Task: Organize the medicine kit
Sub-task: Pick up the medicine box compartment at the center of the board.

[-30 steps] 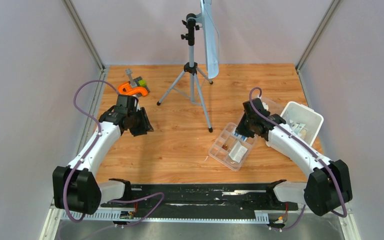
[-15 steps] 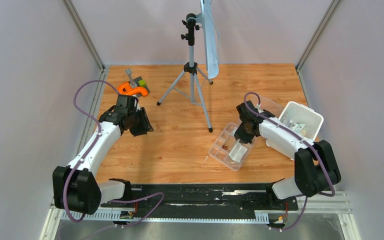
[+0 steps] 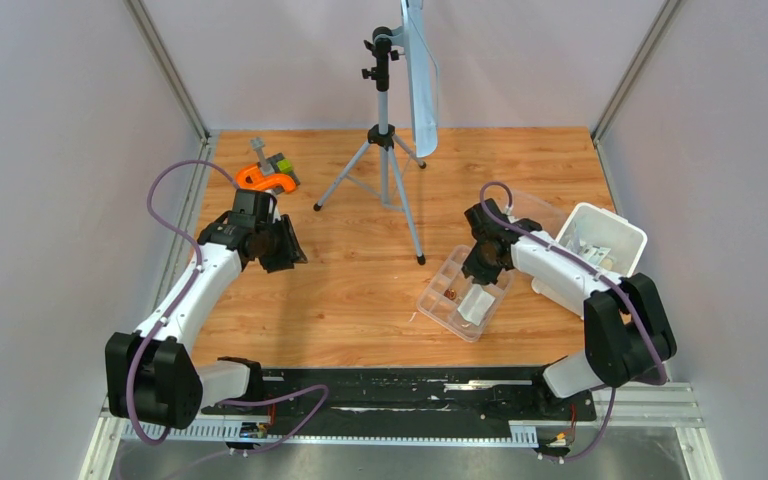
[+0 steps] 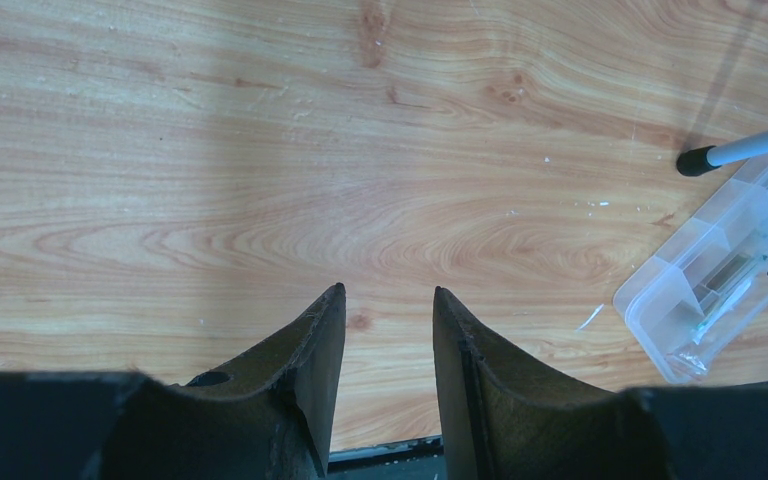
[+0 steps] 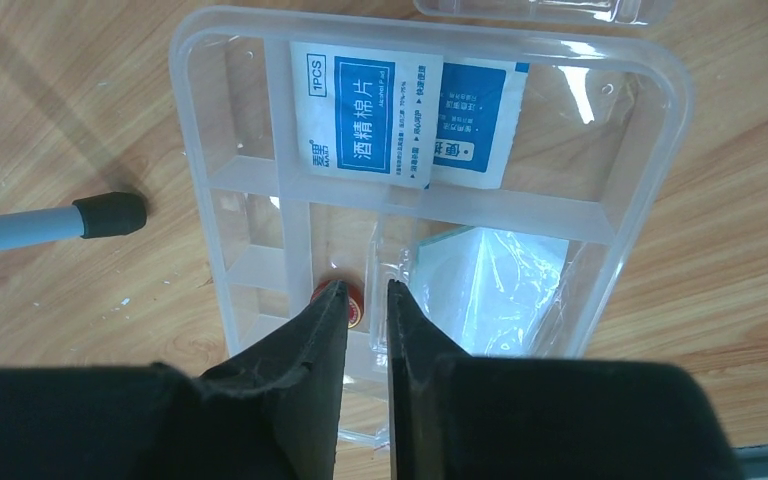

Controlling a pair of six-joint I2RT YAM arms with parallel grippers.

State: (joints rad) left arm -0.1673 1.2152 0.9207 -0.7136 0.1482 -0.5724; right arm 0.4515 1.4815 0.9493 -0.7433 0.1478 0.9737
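Observation:
The clear divided tray (image 3: 432,300) lies on the wooden table right of centre. Its far compartment holds two blue-and-white packets (image 5: 365,110), overlapping. A small red round tin (image 5: 353,308) and a clear plastic bag (image 5: 490,290) lie in nearer compartments. My right gripper (image 3: 477,268) hovers over the tray; in its wrist view the right gripper (image 5: 365,286) stands open by a narrow gap with nothing in it. The white tub (image 3: 612,214) sits at the right with packets inside. The clear lid (image 3: 538,207) rests beside it. My left gripper (image 3: 285,250) hangs open and empty over bare wood.
A camera tripod (image 3: 385,150) stands at the middle back, one foot (image 5: 110,213) close to the tray's left side. An orange-and-grey tool (image 3: 265,178) lies at the back left. Grey walls close in both sides. In the left wrist view the tray (image 4: 660,290) shows at the far right.
The right gripper's jaws have parted a little and the wrist has lowered toward the tray, the arm's elbow swinging in. The left arm has not moved.

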